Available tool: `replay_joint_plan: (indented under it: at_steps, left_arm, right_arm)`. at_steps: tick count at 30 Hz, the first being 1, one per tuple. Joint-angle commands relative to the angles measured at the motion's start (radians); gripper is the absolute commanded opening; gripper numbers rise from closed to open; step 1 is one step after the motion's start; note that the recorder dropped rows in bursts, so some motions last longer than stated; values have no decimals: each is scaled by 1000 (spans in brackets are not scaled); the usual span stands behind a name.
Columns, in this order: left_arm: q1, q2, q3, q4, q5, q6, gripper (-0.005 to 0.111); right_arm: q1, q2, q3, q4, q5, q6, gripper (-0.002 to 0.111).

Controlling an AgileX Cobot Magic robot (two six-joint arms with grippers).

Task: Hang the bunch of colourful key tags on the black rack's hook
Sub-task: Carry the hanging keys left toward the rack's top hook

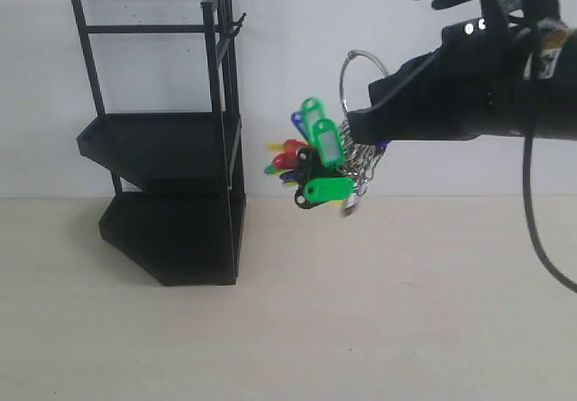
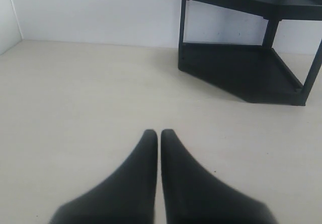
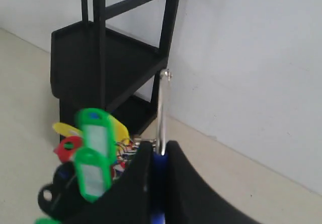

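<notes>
Exterior view: your right gripper (image 1: 361, 122) clamped the colourful key tag bunch (image 1: 317, 162) by its ring; light, dangling, swing-prone. Left gripper (image 2: 159, 133) closed, empty.

Right arm comes in from the right edge of the exterior view, raised well above the worktop (image 1: 361, 329), forearm roughly horizontal, right gripper (image 1: 361, 126) pointing left. Its fingers (image 3: 138, 176) are clamped on the colourful key tag bunch (image 1: 320, 158), pinching the silver ring, tags dangling below the tips. Left gripper (image 2: 159, 133) only shows in its own wrist view: low over the worktop, fingers (image 2: 146, 153) pressed together tip to tip, nothing between them. Left arm not visible in the exterior view.
</notes>
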Motion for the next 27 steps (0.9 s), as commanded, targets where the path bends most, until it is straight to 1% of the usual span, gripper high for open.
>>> replay_joint_plan:
  at_steps: [1, 3, 4, 5, 7, 12, 13, 20, 23, 27]
  left_arm:
    - [3, 4, -2, -2, -11, 0, 4]
    - [3, 4, -2, -2, -11, 0, 4]
    - [3, 4, -2, -2, -11, 0, 4]
    - [3, 4, -2, -2, -11, 0, 4]
    - [3, 4, -2, -2, -11, 0, 4]
    - [3, 4, -2, -2, -11, 0, 4]
    - [3, 4, -2, -2, -11, 0, 4]
    - [3, 4, -2, -2, -11, 0, 4]
    - [3, 4, -2, -2, -11, 0, 4]
    - [3, 4, -2, -2, -11, 0, 4]
  right_arm:
    - [-1, 103, -11, -12, -181, -60, 0]
    - [-3, 166, -33, -12, -262, -80, 0]
    - [-11, 190, -55, -7, -264, -84, 0]
    - [-30, 239, -113, 5, -253, -84, 0]
    - [-53, 295, -196, 69, -241, -84, 0]
    - [-50, 379, -342, 121, -245, -84, 0]
    - [-50, 392, -360, 149, -245, -84, 0]
    - [-30, 461, -421, 149, -263, -99, 0]
    - [-1, 493, -443, 149, -290, -177, 0]
    - [8, 544, -501, 236, -288, -204, 0]
